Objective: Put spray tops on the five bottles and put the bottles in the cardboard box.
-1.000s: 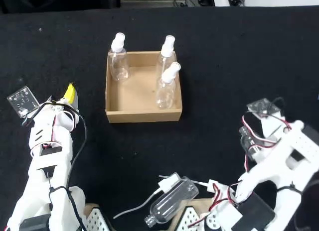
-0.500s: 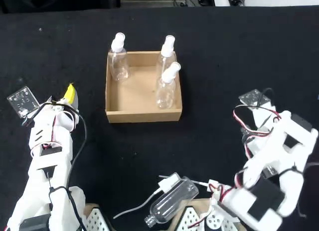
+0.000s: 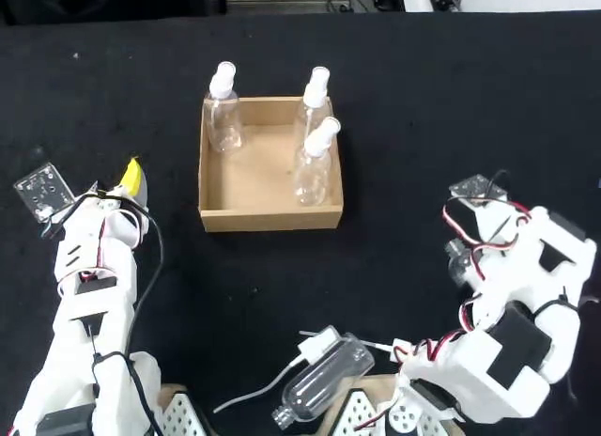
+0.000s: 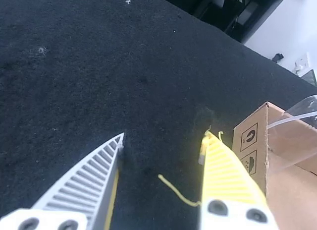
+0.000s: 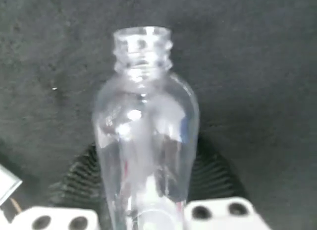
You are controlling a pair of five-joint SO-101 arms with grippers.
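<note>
My right arm folds back, wrist rolls in last second. Right jaws grip uncapped bottle (image 5: pixel 143 126), well right of cardboard box (image 3: pixel 270 215). Left jaws part open, empty. Bottle needs spray top (image 3: pixel 319 343) next.

The table (image 3: pixel 423 107) is covered in black matt cloth, finely napped, with pale lint specks showing in the left wrist view. The cardboard box (image 3: pixel 270 216), upper centre of the high view, is plain brown paperboard, dull and unglazed. The capped bottle (image 3: pixel 224 121) at its upper left corner is clear glossy plastic under a smooth white plastic spray top (image 3: pixel 223 77). The uncapped bottle (image 5: pixel 144 136) in the right wrist view is the same clear plastic, with bright glints and a moulded thread at its neck. The left gripper (image 4: pixel 163 137) has ribbed plastic fingers (image 4: pixel 225 175), one yellow, one pale grey. The right gripper (image 5: pixel 146 155) has black ribbed ones. The arm shells (image 3: pixel 89 295) are matt white plastic.
</note>
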